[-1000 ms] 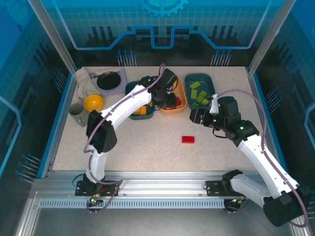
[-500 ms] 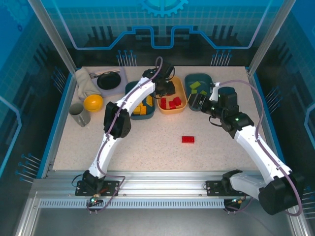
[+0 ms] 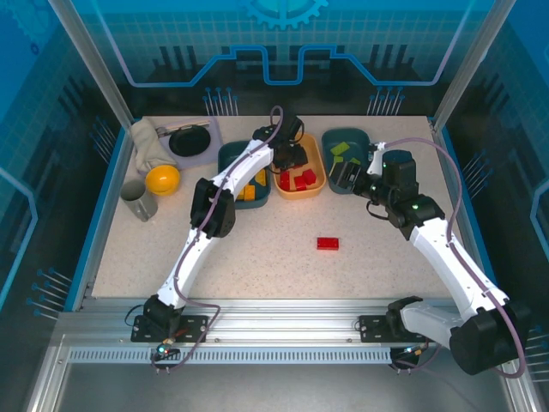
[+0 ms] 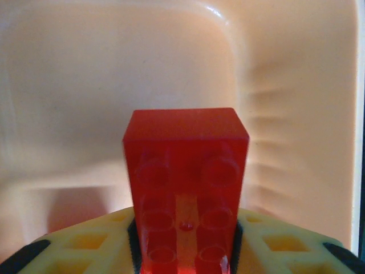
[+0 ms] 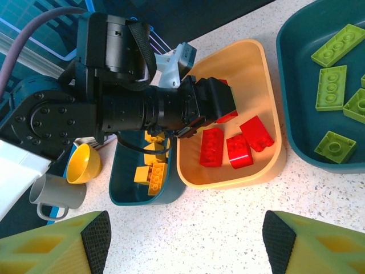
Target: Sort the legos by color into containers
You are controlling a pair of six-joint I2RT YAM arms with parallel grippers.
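Left claw (image 5: 219, 105) above the orange tray (image 5: 268, 165). A red lego (image 4: 185, 171) sits between its fingers; pinched or released cannot be told. Right claw (image 5: 182, 251) spread; green legos (image 5: 331, 87) in the teal tray (image 5: 296, 108) ahead-right of it. Stray red brick (image 3: 327, 243) on the tabletop (image 3: 257, 257) behind it.

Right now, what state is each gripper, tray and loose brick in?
Left gripper: partly open around a small red plastic brick.
Right gripper: open, empty.
Shallow orange plastic tray: holds red bricks.
Dark teal plastic tray: holds yellow bricks.
Other teal tray: holds green bricks.
Loose red brick: on table, unsorted.
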